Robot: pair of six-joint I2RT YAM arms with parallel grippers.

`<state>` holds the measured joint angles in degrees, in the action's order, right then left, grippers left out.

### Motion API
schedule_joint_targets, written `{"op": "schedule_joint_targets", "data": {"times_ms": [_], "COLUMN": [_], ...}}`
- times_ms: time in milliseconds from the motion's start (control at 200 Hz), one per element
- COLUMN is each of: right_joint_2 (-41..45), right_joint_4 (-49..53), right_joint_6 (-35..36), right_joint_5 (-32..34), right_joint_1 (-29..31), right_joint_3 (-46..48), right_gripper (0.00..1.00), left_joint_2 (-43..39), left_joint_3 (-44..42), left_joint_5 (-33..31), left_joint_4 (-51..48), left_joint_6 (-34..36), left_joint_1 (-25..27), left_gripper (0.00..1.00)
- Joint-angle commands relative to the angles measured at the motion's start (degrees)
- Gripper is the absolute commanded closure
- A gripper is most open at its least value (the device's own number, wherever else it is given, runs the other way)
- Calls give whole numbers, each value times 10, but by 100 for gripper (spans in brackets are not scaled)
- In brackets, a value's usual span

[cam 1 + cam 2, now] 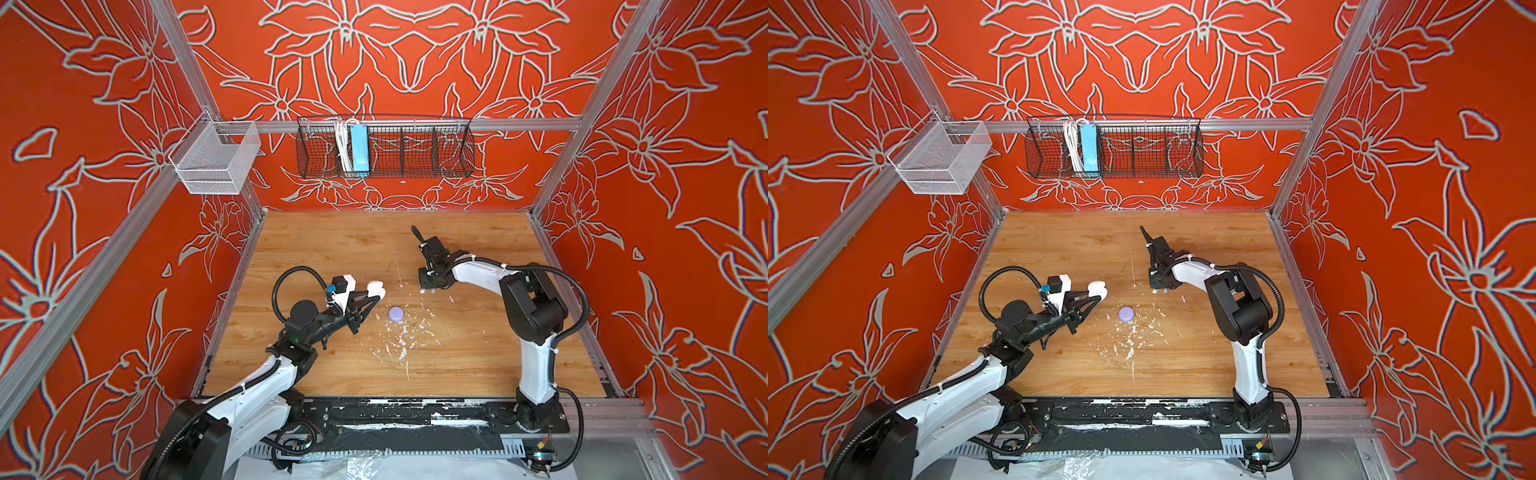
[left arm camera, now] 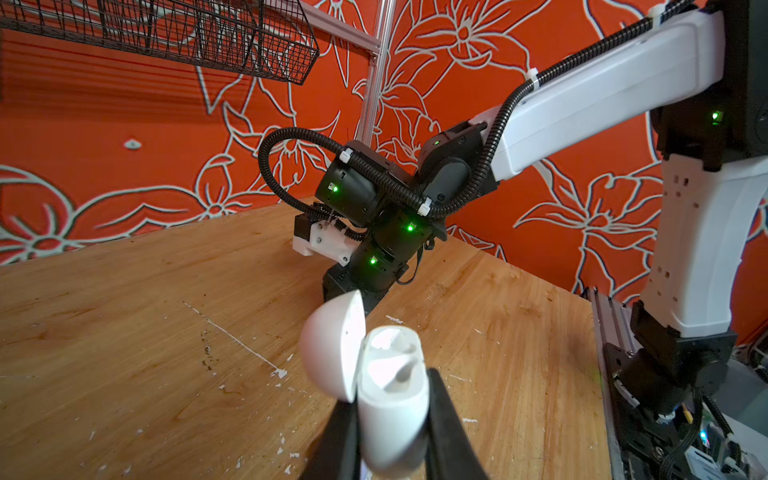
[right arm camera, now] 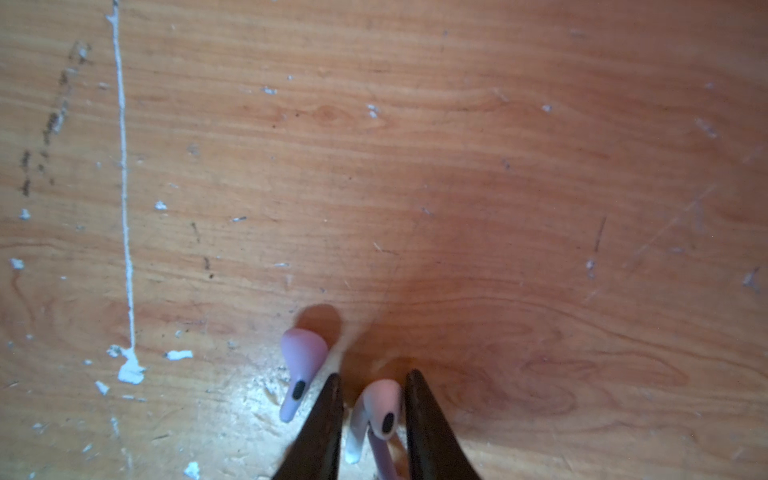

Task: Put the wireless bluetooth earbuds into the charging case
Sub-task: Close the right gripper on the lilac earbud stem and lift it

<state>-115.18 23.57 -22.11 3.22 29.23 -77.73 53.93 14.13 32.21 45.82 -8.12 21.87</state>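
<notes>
In both top views the earbuds (image 1: 423,291) (image 1: 1155,291) under the right end effector (image 3: 374,374) were mere specks. In its wrist view a lavender stem ran off the edge, and whether the fingers (image 3: 328,415) pinched anything was unclear. The charging case (image 2: 392,399) was blurred, its base cropped.

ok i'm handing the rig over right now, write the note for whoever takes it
Left gripper: shut on the white plastic charging case, lid open, held above the wooden table; its sockets look empty.
Right gripper: low at the table, jaws either side of a pale stemmed earbud, grip unclear.
A lavender stemmed earbud lies beside those jaws; a round lavender puck sits mid-table.
Done: case open. Left: seat the earbuds.
</notes>
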Motion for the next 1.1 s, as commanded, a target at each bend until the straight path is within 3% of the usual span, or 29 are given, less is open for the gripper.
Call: {"op": "schedule_joint_targets", "data": {"times_ms": [0, 330, 796, 1091], "right_joint_2": [-10, -18, -8, 46], "right_joint_4": [23, 22, 14, -23], "right_joint_6": [-8, -13, -18, -36], "right_joint_5": [20, 19, 31, 25], "right_joint_1": [7, 20, 24, 31], "right_joint_3": [-3, -8, 3, 33], "right_gripper": [72, 72, 79, 83], "left_joint_2": [-6, -9, -11, -9], "left_joint_3": [10, 9, 9, 10], "left_joint_5": [8, 7, 7, 9], "left_joint_4": [4, 5, 5, 3], "left_joint_6": [8, 9, 10, 10], "left_joint_1": [5, 5, 5, 6], "left_gripper": [100, 100, 100, 100]}}
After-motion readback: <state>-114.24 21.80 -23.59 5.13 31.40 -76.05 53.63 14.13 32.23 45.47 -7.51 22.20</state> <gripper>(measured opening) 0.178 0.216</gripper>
